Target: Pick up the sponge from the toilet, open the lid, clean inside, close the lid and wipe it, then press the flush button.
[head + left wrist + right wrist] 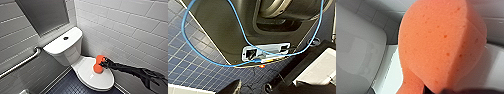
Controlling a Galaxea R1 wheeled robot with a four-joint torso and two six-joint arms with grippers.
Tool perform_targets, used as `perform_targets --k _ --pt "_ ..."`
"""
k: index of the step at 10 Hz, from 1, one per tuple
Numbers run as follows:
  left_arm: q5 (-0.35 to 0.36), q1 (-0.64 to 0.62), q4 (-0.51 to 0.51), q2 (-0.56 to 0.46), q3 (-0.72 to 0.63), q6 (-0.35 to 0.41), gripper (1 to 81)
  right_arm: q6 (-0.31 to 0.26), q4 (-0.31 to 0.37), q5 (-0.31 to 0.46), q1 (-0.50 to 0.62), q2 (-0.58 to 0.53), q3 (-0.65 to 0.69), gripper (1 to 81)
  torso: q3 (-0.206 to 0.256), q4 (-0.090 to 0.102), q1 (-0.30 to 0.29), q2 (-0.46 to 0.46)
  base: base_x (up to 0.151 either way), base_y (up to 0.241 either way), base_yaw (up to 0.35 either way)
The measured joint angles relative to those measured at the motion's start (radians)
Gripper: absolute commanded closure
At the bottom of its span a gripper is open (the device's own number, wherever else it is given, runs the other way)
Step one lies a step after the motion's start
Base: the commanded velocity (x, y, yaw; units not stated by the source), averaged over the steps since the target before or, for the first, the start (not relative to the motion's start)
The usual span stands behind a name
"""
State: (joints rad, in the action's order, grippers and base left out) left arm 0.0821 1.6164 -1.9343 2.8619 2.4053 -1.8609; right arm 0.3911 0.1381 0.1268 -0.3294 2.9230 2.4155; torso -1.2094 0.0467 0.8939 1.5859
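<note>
- Here, the toilet (pixel 67 56) stands in a corner of tiled wall (pixel 125 25). In the head view its tank lies toward 10 o'clock from the bowl.
- The lid (pixel 96 80) is down over the bowl, so the opening is not yet done. This is where the risk is judged to be: the glossy plastic gives little grip. An arm that has its one gripper full may slide off the lid's edge, or knock the sponge loose while lifting it.
- The right arm (pixel 132 71) enters the head view from about 4 o'clock. It reaches low and almost level across the side of the bowl, with the wrist pointing toward 9 o'clock.
- The sponge (pixel 98 64) stands nearly upright over the lid, near the 12 o'clock part of it. Its lower end is at the lid's surface, but it cannot be told if it touches. In the right wrist view the sponge (pixel 441 45) is very close to the camera. Because it is soft, a squeeze at the narrow waist could let it twist or slip out under pressure.
- The right gripper (pixel 103 64) is closed around the sponge's waist and holds it from the 3 o'clock side.
- The flush button (pixel 65 38) sits in the middle of the tank top, toward 10 o'clock from the sponge and well apart from it.
</note>
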Motion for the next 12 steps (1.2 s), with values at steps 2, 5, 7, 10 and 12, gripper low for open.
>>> perform_targets --k 2,5,7,10,12 --pt "0.000 -0.003 0.002 0.000 -0.001 0.000 1.0 0.057 0.007 -0.053 -0.061 -0.003 0.003 81.1 0.000 0.000 0.000 0.000 0.000 0.000 0.000" --pt "0.001 -0.003 0.002 0.000 -0.001 0.000 1.0 0.142 0.016 -0.148 -0.117 -0.121 -0.066 81.1 0.000 0.000 0.000 0.000 0.000 0.000 0.000" --pt "0.001 -0.003 0.002 0.003 -0.001 0.000 1.0 0.173 0.016 -0.194 -0.148 -0.219 -0.177 81.1 0.000 0.000 0.000 0.000 0.000 0.000 0.000" --pt "0.003 -0.003 0.001 0.024 -0.003 0.001 1.0 0.199 0.016 -0.249 -0.212 -0.400 -0.391 81.1 0.000 0.000 0.000 0.000 0.000 0.000 0.000" --pt "0.003 -0.003 0.001 0.021 -0.003 0.001 1.0 0.208 0.016 -0.346 -0.328 -0.509 -0.492 81.1 0.000 0.000 0.000 0.000 0.000 0.000 0.000"
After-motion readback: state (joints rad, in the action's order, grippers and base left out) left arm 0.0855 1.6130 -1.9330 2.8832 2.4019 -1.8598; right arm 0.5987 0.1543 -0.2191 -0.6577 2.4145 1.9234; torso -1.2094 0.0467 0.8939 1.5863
